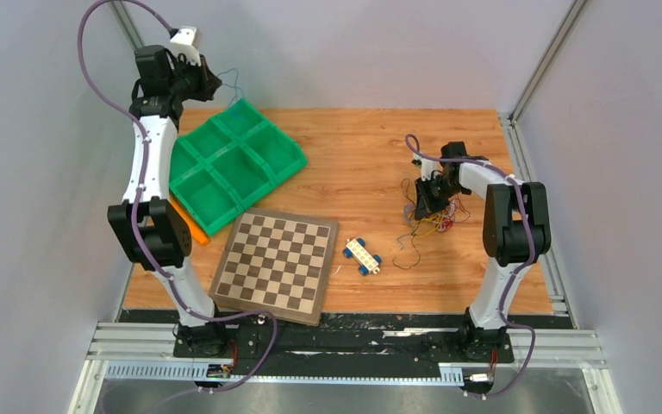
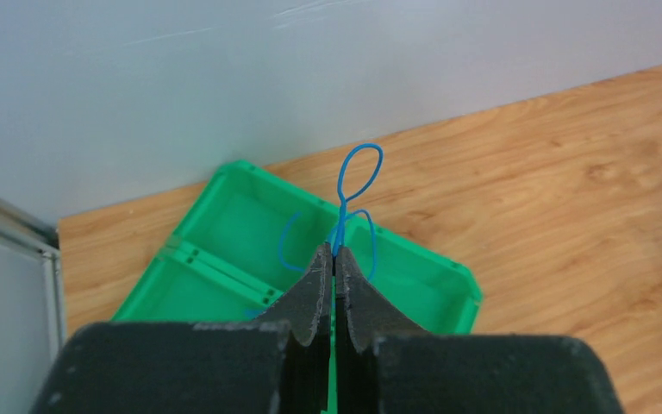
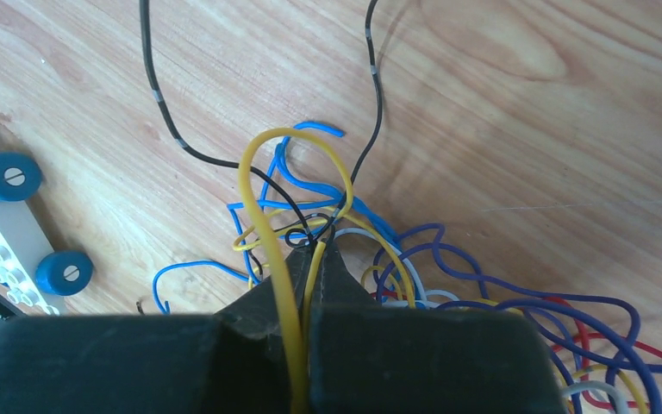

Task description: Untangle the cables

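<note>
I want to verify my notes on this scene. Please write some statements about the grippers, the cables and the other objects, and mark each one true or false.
1. The left gripper is shut on a blue cable. True.
2. The cable clump lies in the green tray. False: it lies on the table, at the right gripper.
3. The right gripper pinches a yellow cable. True.
4. The wheeled toy stands left of the chessboard. False: in the top view it stands to the right of it.

On the wooden table [image 1: 371, 147] lie a green tray [image 1: 267, 185], chessboard [image 1: 276, 264], wheeled brick [image 1: 362, 255] and cables [image 1: 431, 222].
</note>
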Motion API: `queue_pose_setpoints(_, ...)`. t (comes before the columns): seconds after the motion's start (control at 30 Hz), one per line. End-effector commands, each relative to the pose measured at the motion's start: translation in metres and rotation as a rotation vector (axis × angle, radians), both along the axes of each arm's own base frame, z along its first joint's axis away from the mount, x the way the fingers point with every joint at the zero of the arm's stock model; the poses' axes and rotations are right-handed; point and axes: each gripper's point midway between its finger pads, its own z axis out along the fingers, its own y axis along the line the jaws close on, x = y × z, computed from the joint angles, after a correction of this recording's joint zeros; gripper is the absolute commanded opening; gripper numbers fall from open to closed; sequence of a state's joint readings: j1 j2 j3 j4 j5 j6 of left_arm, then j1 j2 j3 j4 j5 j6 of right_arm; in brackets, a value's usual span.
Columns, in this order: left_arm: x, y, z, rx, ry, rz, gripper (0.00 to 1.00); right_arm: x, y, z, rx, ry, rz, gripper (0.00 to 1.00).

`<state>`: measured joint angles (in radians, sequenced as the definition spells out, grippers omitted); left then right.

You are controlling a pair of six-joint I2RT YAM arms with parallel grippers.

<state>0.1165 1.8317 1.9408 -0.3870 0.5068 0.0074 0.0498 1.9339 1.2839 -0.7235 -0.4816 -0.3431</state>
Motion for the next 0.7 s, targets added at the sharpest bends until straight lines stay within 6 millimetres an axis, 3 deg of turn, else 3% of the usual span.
queue_pose_setpoints(0.0,0.030,0.026,0.015,0.050,-0.115,0.028,0.00,0.002,0.004,0.013,0.021,-0.028,0.023,0.00)
queue_pose_setpoints(0.2,0.069,0.045,-0.032,0.113,-0.085,0.050,0.00,0.005,0.005,0.012,0.027,-0.015,0.022,0.00)
queue_pose_setpoints(0.33,0.085,0.052,-0.050,0.138,-0.092,0.059,0.00,0.005,0.006,0.010,0.029,-0.004,0.023,0.00)
queue_pose_setpoints(0.53,0.104,0.059,-0.065,0.151,-0.096,0.086,0.00,0.008,0.006,0.006,0.031,0.009,0.021,0.00)
queue_pose_setpoints(0.67,0.112,0.077,-0.057,0.168,-0.139,0.157,0.00,0.009,0.006,0.005,0.030,0.016,0.023,0.00)
